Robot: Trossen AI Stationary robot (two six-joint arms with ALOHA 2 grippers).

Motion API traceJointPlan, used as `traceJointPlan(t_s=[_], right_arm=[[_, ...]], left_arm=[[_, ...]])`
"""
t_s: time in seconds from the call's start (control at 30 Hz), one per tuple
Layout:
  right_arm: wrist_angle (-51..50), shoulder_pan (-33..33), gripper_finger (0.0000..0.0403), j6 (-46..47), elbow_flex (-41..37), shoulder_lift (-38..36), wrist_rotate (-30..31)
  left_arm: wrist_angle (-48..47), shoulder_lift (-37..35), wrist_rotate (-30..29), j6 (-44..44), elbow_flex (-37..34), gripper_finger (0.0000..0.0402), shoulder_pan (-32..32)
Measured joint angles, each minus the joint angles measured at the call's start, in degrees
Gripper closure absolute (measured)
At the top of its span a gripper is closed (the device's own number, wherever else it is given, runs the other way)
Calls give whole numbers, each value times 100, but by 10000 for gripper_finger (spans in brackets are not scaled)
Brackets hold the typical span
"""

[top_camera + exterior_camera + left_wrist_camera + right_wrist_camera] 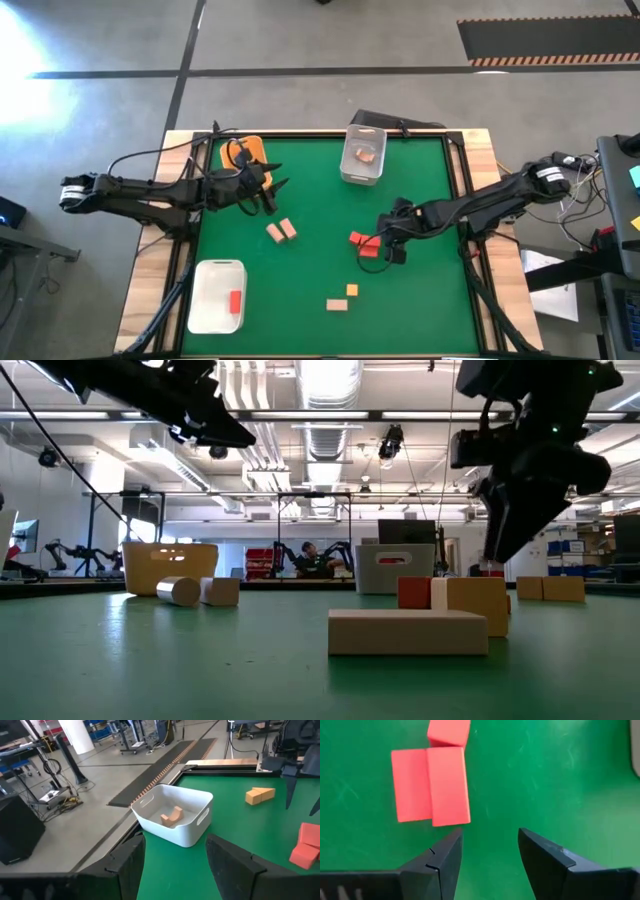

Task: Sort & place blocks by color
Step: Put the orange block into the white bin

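The left gripper (270, 190) hangs above the green mat (420, 300) just beside the orange bin (243, 152) at the mat's far left corner. Its fingers (125, 865) stand apart with nothing between them.

At the near left, the white bin (217, 295) holds one red block (235, 301). Near the left gripper, two tan blocks (281, 231) lie side by side on the mat. At the near centre lie a tan block (337, 304) and, just beside it, a yellow-orange block (352, 290).

At the far centre, the clear bin (362, 155) holds what appears to be one tan piece (172, 816), possibly arch-shaped; the overhead view does not resolve it.

Right of centre, two red blocks (431, 786) lie touching along their long sides, with a third red block (449, 732) at one end. The right gripper (490, 855) is positioned directly over the mat just beside this group. Its fingers (445, 862) are partly open and empty, touching no block.
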Motion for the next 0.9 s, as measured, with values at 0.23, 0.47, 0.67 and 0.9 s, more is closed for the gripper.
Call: traceJointPlan(t_s=[0.23,0.47,0.67,0.9], right_arm=[[339,-2,220,-64,-2,323,-64],[799,0,220,-140,-2,407,-298],[1079,-2,220,-45,11,691,-308],[1070,-8,221,-21,-3,1169,-290]], left_arm=[[62,0,0,0,-19,210,-2],[142,7,0,-8,-33,210,-2],[244,11,0,-17,-39,210,-4],[295,11,1,-24,-52,210,-4]])
